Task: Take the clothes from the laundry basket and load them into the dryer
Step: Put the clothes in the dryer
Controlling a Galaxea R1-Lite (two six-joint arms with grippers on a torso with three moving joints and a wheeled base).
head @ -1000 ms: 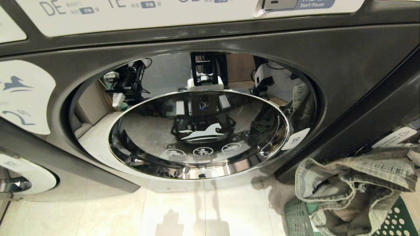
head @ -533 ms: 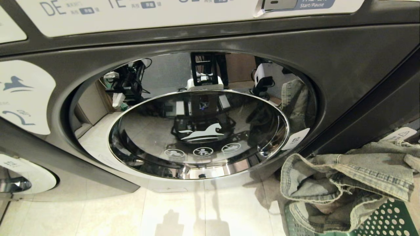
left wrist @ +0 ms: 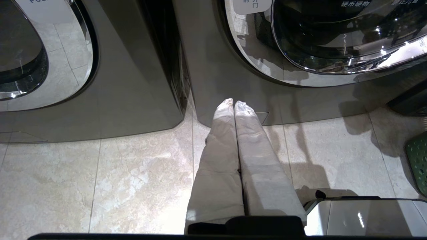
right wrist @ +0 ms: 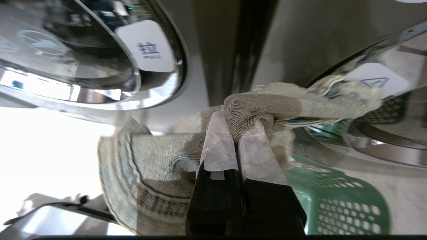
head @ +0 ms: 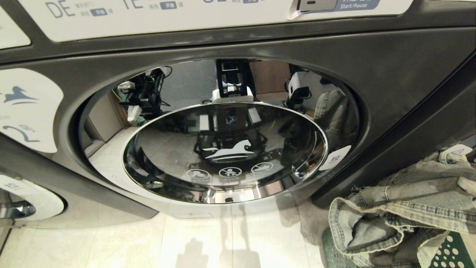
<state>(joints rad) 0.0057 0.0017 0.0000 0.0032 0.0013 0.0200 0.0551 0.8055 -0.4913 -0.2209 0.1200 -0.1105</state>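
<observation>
A faded denim garment [head: 405,208] hangs bunched at the lower right, above the green perforated laundry basket [head: 452,251]. In the right wrist view my right gripper [right wrist: 236,128] is shut on a fold of this denim garment [right wrist: 267,100], with the basket [right wrist: 337,200] beneath it. The gripper itself does not show in the head view. The dryer's round mirrored door [head: 227,149] is closed, to the left of the garment. My left gripper [left wrist: 234,102] is shut with nothing in it, parked low over the floor tiles in front of the machines.
The door carries a white pull label [head: 334,158] on its right edge. A second machine door [right wrist: 380,81] with a warning label stands right of the basket, and another [head: 22,201] at lower left. Pale floor tiles [head: 223,238] lie before the dryer.
The denim garment swung left toward the door's edge, then came back right and now hangs in a different shape. The dryer door has stayed closed and the view has not shifted.
</observation>
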